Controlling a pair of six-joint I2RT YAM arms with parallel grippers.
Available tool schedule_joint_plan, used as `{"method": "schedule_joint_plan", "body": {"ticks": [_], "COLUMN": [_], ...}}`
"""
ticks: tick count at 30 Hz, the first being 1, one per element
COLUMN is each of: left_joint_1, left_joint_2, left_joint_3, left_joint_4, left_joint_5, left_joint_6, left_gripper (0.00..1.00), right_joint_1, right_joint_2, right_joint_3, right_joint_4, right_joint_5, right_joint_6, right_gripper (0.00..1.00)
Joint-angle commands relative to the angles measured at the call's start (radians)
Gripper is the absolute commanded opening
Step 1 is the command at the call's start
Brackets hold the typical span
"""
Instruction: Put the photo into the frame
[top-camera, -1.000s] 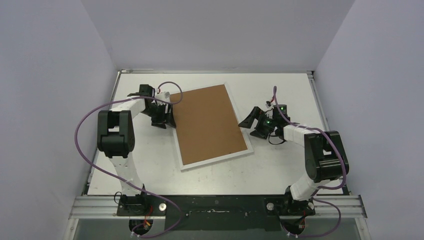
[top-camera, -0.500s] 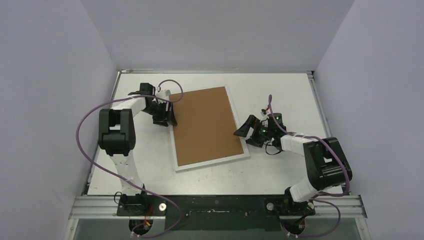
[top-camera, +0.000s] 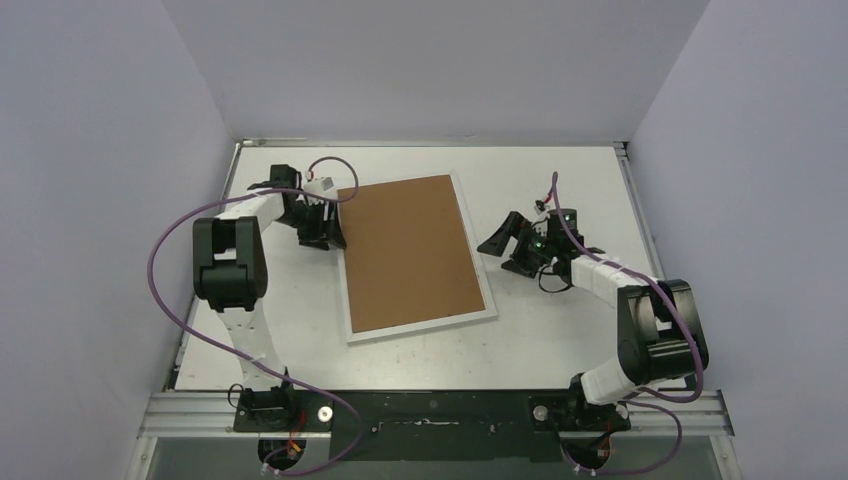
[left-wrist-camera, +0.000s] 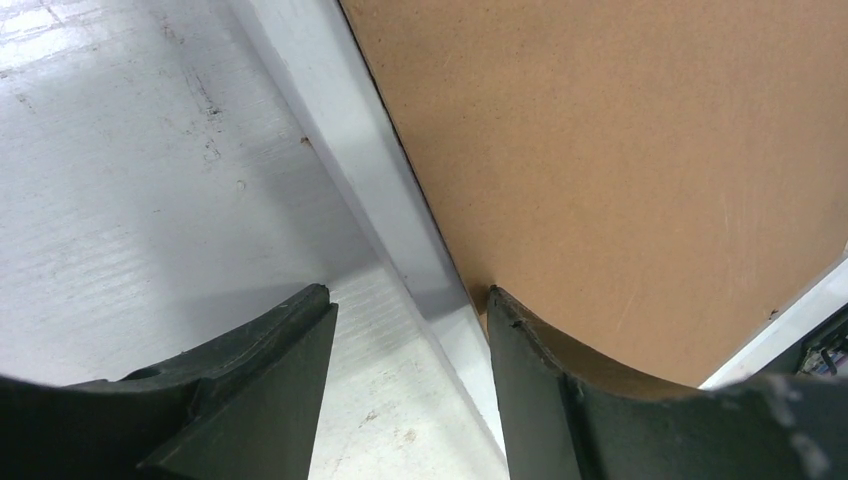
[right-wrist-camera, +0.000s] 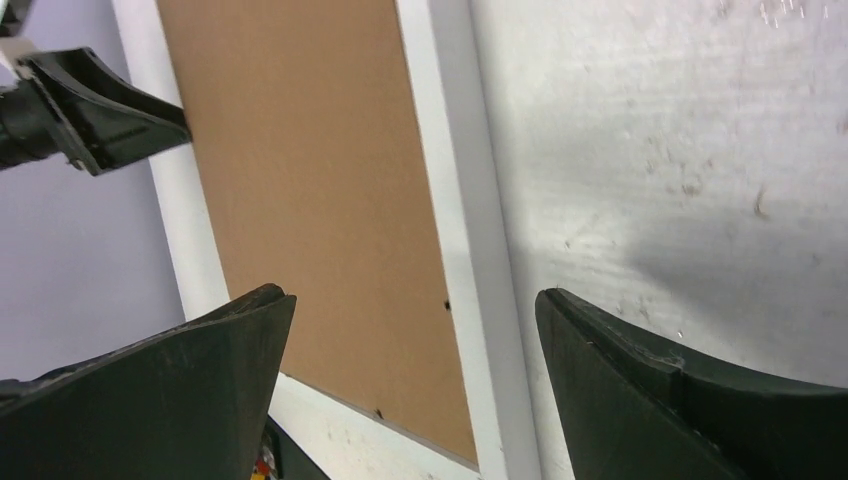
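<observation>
The left gripper (top-camera: 328, 238) sits at the frame's left edge, toward its far corner. Its fingers (left-wrist-camera: 250, 390) are partly apart and straddle the white rim, one over the table (top-camera: 560, 170) just outside the frame, the other over the brown backing board (top-camera: 412, 255). They grip nothing.

The frame (left-wrist-camera: 345, 130) lies flat, back side up, in the middle of the table, between the two arms. The photo shows in no view. It may lie under the board or out of sight, and I cannot tell which.

By its look the frame is light and stiff, a thin white rim around a flat board. It should slide easily on the smooth table, so a push at one edge would likely turn it rather than lift it. The rim is the place to take hold: a finger hooked under an edge or near a corner, with the other arm steadying the opposite side. The board looks thin enough to bend or mark if pinched hard in its middle.

The right gripper (top-camera: 505, 252) hangs just right of the frame's right edge, clear of it. Its fingers are spread wide and hold nothing.

No brand, label or writing can be read anywhere. The board is plain, with only a few small dark specks along its edge.
</observation>
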Motion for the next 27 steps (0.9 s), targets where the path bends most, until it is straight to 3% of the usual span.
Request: {"method": "schedule_joint_plan", "body": {"ticks": [1, 9, 27], "left_joint_1": [-0.011, -0.011, -0.045], "left_joint_2": [-0.040, -0.035, -0.040], "left_joint_3": [-0.024, -0.047, -0.085], "left_joint_4": [0.012, 0.025, 0.040], "left_joint_5": [-0.025, -0.039, -0.047], "left_joint_6": [0.038, 0.036, 0.032], "left_gripper": [0.55, 0.54, 0.52], "right_joint_1": [0.009, 0.085, 0.092], "right_joint_2": [-0.034, 0.010, 0.010], "right_joint_3": [0.077, 0.046, -0.022], "right_joint_4": [-0.002, 0.060, 0.072], "right_joint_5": [-0.016, -0.046, -0.067], "right_joint_6": [-0.032, 0.011, 0.018], "right_gripper": [0.97, 0.97, 0.98]}}
